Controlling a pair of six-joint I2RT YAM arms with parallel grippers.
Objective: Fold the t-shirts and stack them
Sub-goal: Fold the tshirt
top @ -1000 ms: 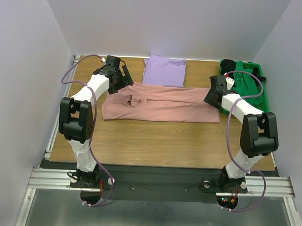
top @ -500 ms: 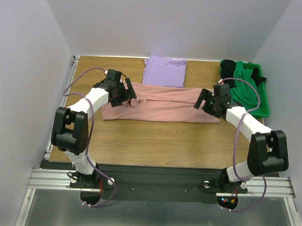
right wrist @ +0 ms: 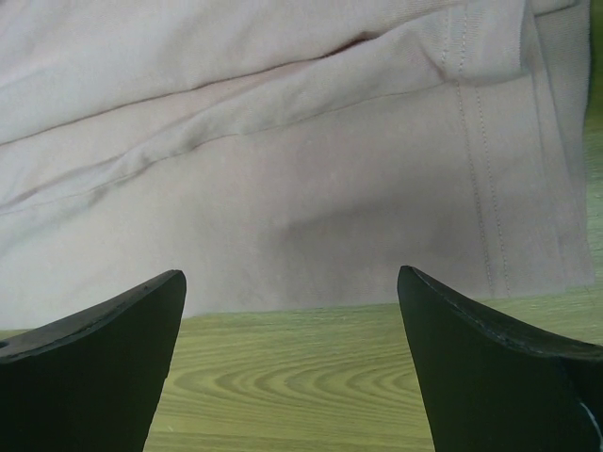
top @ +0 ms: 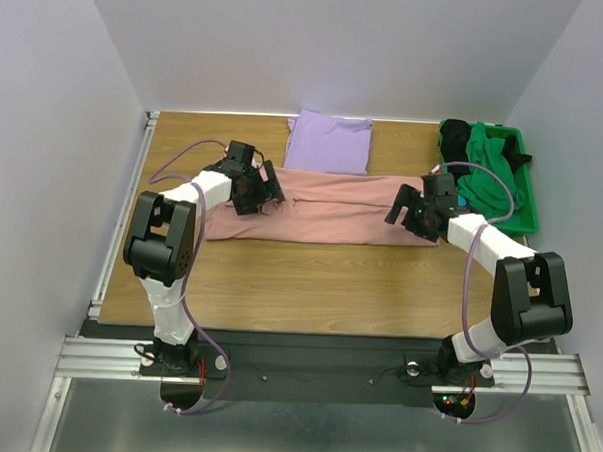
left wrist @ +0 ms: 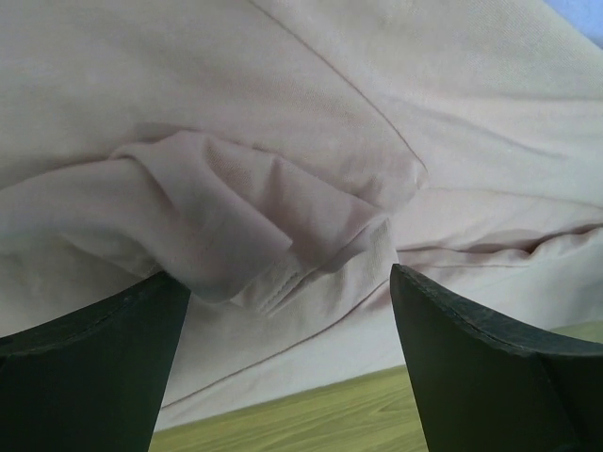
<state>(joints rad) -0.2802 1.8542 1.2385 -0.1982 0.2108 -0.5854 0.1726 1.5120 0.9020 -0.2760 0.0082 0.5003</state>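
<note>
Both arms have swung in over the pink shirt (top: pixel 332 209), a long folded strip across the table (top: pixel 309 276), just in front of the folded lavender shirt (top: pixel 329 142). I see my left claw (top: pixel 268 196) spread apart around a bunched sleeve, and my right claw (top: pixel 398 212) spread apart over the hem.

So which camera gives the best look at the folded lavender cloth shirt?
The top external view: the folded lavender cloth shirt lies whole and unobstructed there. The left wrist view catches only a bluish sliver in its upper right corner, probably that shirt; the right wrist view shows none of it.
</note>
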